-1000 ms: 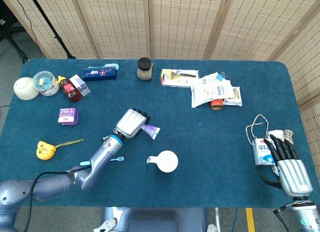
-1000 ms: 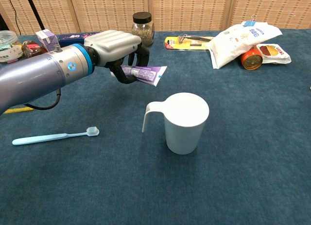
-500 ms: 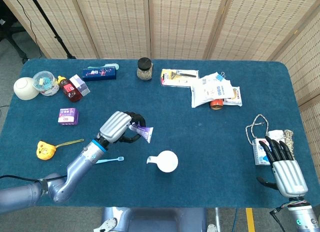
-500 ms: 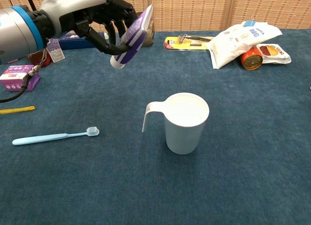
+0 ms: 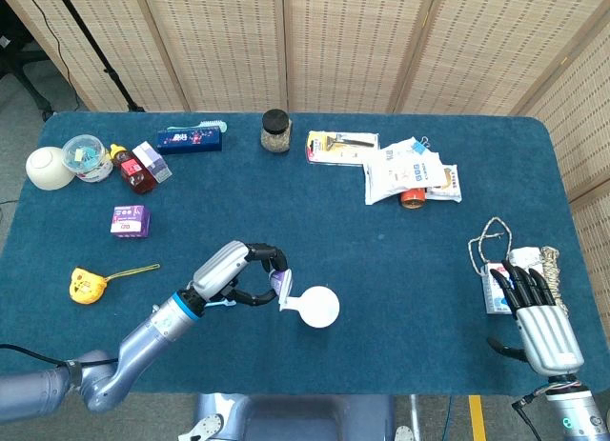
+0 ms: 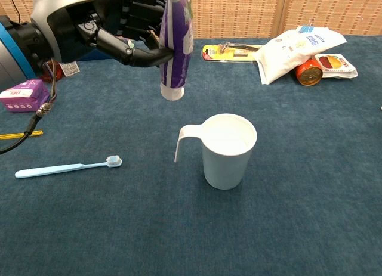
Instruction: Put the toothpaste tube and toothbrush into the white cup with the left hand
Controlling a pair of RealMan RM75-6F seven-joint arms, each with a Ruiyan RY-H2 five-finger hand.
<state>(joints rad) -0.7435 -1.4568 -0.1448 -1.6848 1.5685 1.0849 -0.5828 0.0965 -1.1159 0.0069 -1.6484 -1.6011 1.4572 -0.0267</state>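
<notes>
My left hand holds the purple and white toothpaste tube upright in the air, cap end down. The tube hangs just left of the white cup, above the cup's handle side. The light blue toothbrush lies flat on the blue cloth to the left of the cup; in the head view the left arm hides most of it. My right hand hovers with fingers apart at the table's right front edge, holding nothing.
Along the back stand a glass jar, a razor pack, white packets and an orange can. At the left are a purple box, a yellow tape measure and bowls. A milk carton lies by the right hand.
The left hand has carried the toothpaste tube toward the cup and turned it from slanted to upright, cap down. The right hand has barely moved.
</notes>
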